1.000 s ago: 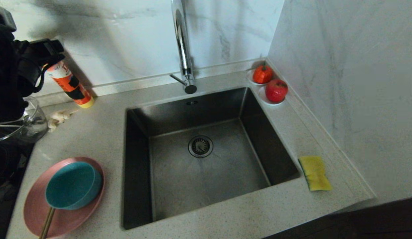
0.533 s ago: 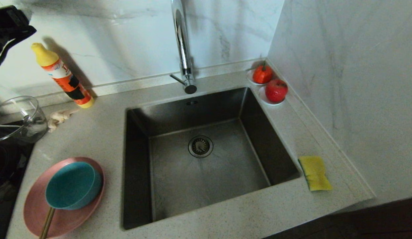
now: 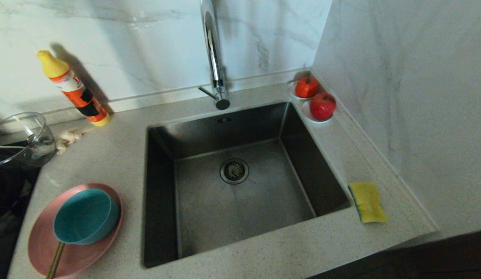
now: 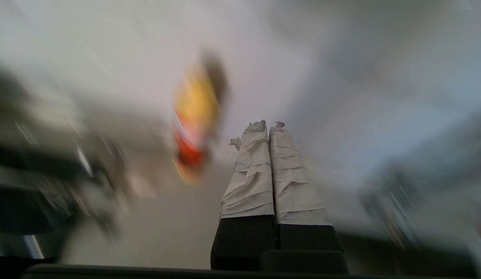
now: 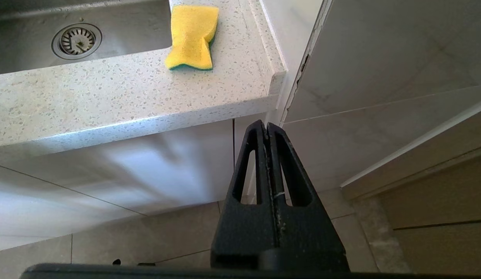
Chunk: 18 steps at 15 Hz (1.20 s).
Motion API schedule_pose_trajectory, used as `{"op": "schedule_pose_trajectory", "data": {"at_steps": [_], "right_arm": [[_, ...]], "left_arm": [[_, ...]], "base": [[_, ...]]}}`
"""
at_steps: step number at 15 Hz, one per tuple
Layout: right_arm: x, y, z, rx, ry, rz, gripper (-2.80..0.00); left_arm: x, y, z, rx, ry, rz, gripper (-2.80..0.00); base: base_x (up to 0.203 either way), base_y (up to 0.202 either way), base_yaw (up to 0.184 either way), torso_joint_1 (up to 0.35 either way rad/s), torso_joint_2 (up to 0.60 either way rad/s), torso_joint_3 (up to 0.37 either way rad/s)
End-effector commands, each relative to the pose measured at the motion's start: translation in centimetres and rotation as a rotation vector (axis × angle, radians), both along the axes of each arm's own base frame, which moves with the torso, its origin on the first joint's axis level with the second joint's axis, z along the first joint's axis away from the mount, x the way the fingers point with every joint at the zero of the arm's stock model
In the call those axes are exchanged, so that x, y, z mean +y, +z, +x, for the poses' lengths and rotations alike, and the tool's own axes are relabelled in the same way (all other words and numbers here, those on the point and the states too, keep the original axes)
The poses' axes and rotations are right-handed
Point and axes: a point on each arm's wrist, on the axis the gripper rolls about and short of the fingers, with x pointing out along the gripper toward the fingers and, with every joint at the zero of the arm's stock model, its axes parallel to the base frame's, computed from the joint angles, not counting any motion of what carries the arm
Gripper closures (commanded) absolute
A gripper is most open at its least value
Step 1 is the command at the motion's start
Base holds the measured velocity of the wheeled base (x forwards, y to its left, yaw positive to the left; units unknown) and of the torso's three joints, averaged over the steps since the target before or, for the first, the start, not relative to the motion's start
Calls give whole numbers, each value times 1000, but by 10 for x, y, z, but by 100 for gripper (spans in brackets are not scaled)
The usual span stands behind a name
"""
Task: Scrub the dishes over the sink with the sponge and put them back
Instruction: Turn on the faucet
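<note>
The pink plate [image 3: 43,248] lies on the counter left of the sink [image 3: 240,209], with the teal bowl [image 3: 85,217] on it and a wooden stick [image 3: 54,260] sticking out from under the bowl. The yellow sponge [image 3: 367,202] lies on the counter right of the sink, also seen as the sponge [image 5: 192,37] in the right wrist view. My left gripper [image 4: 268,126] is out of the head view; its white-wrapped fingers are shut with nothing between them. My right gripper [image 5: 267,126] hangs shut and empty below the counter's front edge, parked.
An orange bottle with a yellow cap [image 3: 72,89] stands at the back left wall beside a glass jug [image 3: 25,139] and a crumpled cloth [image 3: 70,137]. Two white saucers with red fruit [image 3: 316,99] sit in the back right corner. The chrome tap [image 3: 214,58] rises behind the sink.
My left arm has drawn up and away to the left, out of the head view, uncovering the bottle's cap. The dishes and sponge have not moved.
</note>
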Motion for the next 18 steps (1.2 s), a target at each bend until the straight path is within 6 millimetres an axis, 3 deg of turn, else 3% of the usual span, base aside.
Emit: {"op": "schedule_pose_trajectory", "data": {"at_steps": [1,4,7,14,18], "right_arm": [[0,0,0,1,0,1,0],[0,0,0,0,0,-1,0],[0,0,0,1,0,1,0],[0,0,0,0,0,1,0],[0,0,0,0,0,1,0]], "left_arm": [[-17,-17,-42,81,-117,-43,0],[-34,-56,-62,284,-432,-137,0],[-41,-72,-56,430,-662,-220,0],[-57,-96,25,599,-778,-267,0],[-65,-113,79,550,-801,-244,0]], "base": [[0,0,0,0,0,0],[0,0,0,0,0,0],[0,0,0,0,0,0],[0,0,0,0,0,0],[0,0,0,0,0,0]]}}
